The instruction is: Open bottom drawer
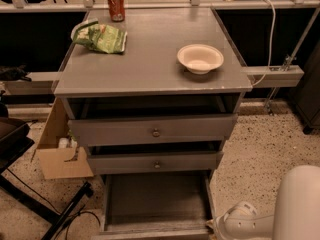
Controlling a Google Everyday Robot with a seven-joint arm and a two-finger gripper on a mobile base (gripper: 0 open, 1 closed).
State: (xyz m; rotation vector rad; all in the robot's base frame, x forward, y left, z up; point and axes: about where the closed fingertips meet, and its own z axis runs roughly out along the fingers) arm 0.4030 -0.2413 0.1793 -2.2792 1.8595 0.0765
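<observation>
The grey cabinet (150, 71) has three drawers. The bottom drawer (157, 199) is pulled far out, and its shallow grey tray lies open to view. Its front edge (150, 231) is at the lower edge of the view and its knob is out of view. The middle drawer (156, 163) and the top drawer (152, 130) each stand a little way out and show a small round knob. My gripper (220, 223) is at the white end of my arm (245, 221), low on the right next to the bottom drawer's front right corner.
On the cabinet top are a white bowl (200, 58), a green snack bag (101, 36) and a red can (116, 5). A cardboard box (57, 151) stands on the floor at the left, next to a black stand leg (45, 211). A white cable (272, 34) hangs at the right.
</observation>
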